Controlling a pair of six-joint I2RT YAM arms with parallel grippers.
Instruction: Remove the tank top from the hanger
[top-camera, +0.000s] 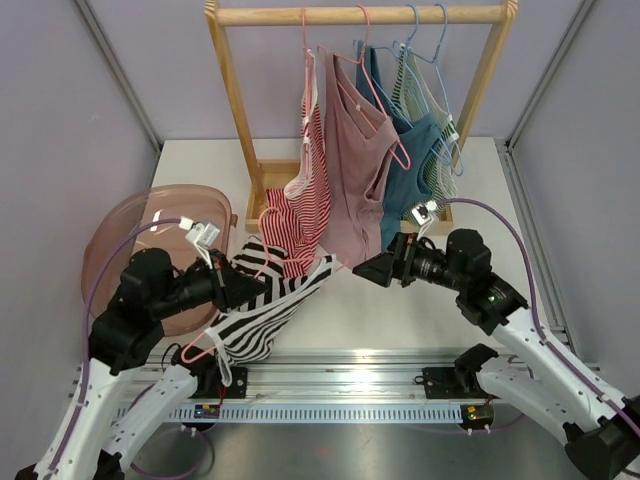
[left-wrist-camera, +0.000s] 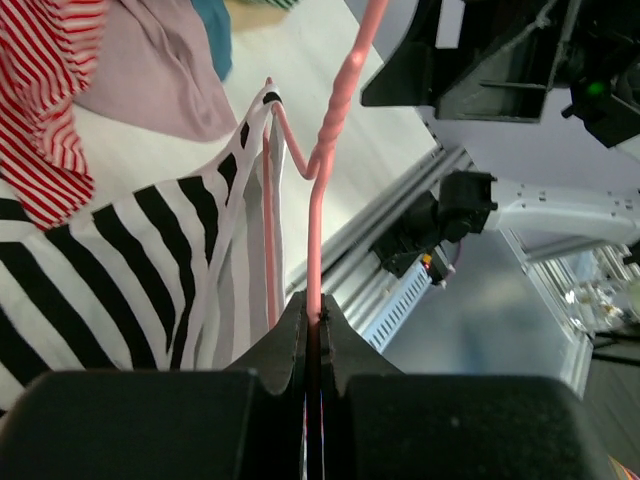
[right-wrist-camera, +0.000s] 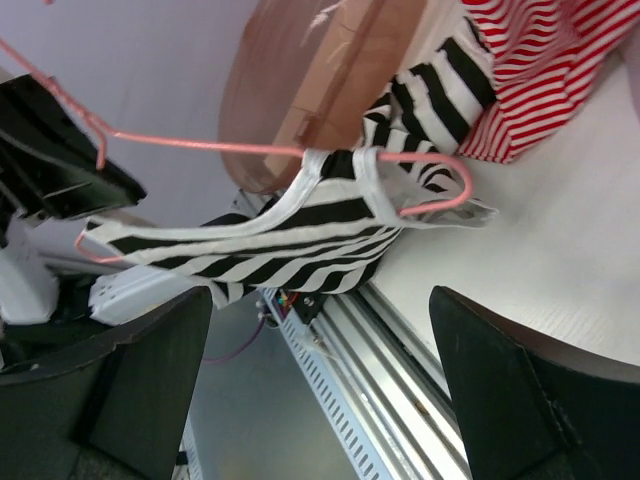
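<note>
- Hanger is clamped in the shut left jaws.
- Striped tank top is hung on it, just ahead of the wide, empty right jaws.
- Reach-in step; next, a strap is to be gripped and slid off.

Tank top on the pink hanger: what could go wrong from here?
1. Left gripper pinches only the thin hanger wire; pulling the tank top could twist it loose.
2. Strap wraps the hanger's curved end and may snag.
3. Red striped top hangs beside the open right gripper; it might get caught.
</note>
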